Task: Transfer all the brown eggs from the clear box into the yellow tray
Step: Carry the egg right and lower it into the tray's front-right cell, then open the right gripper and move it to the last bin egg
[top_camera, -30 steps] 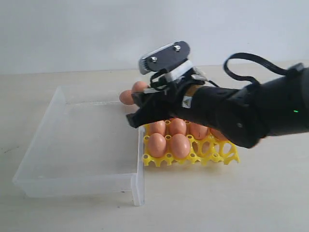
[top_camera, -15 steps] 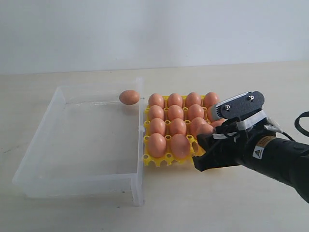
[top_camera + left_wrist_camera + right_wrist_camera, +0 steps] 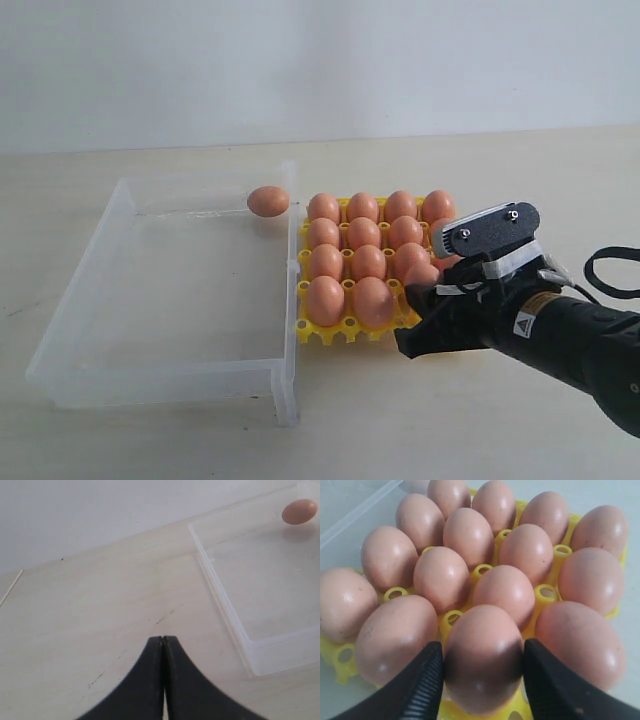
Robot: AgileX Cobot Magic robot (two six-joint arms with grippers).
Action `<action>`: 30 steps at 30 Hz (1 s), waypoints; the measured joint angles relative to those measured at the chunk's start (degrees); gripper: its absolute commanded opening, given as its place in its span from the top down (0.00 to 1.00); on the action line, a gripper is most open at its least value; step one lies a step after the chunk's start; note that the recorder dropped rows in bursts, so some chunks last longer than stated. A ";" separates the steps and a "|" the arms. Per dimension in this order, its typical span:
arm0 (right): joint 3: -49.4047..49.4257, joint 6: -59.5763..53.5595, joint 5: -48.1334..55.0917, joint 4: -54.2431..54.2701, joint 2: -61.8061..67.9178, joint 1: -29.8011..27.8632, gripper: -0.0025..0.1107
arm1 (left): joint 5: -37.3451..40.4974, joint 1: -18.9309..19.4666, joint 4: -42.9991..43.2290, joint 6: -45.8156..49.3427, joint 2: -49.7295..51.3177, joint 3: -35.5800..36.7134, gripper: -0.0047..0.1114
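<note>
swung from clear box [image 3: 160, 385] to yellow tray [image 3: 322, 332], lower right, with right pincer [image 3: 482, 680] clasping a brown egg [image 3: 481, 650]. leaves one last egg [image 3: 267, 201] boxed; left pincer [image 3: 163, 645] closed, empty.

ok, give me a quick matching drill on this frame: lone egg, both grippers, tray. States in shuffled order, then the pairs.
Things:
1. lone egg
2. left gripper
3. right gripper
4. tray

States:
A. shut, holding nothing
B. most cups filled
C. in the far corner of the box, next to the tray
D. shut on the held egg

Pairs: 1-C, 2-A, 3-D, 4-B
</note>
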 measured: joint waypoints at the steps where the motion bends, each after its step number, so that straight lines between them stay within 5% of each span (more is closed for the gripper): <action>1: 0.00 0.49 -0.16 -0.29 0.13 0.00 0.91 | 0.00 0.00 0.00 0.00 0.00 0.00 0.96; 15: 0.00 3.58 -0.28 -0.87 1.39 0.00 0.48 | 0.00 0.00 0.00 0.00 0.00 0.00 0.96; 30: 0.00 3.67 8.69 -0.87 -3.70 0.00 0.46 | 0.00 0.00 0.00 0.00 0.00 0.00 0.96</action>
